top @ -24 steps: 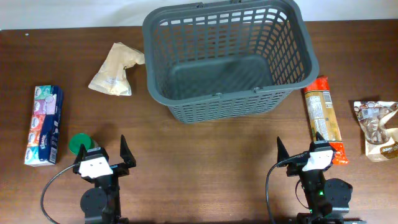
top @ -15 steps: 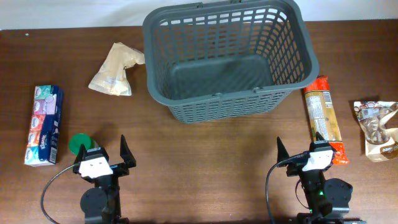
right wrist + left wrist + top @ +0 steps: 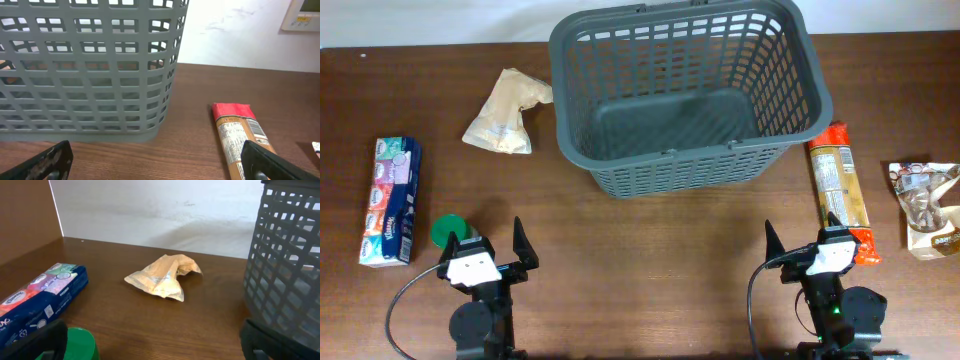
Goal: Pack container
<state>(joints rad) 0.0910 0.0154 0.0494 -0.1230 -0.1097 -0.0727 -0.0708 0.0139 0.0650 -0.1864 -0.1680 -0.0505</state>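
The dark grey basket stands empty at the table's back middle; it also shows in the left wrist view and the right wrist view. A tan crumpled packet lies left of it, also in the left wrist view. A blue tissue pack and a green cup sit at the left. A long orange-red packet and a brown snack bag lie at the right. My left gripper is open and empty near the front edge. My right gripper is open and empty beside the long packet.
The green cup stands right beside my left gripper's left finger. The long packet lies under my right gripper's right finger. A white wall runs behind the table's far edge.
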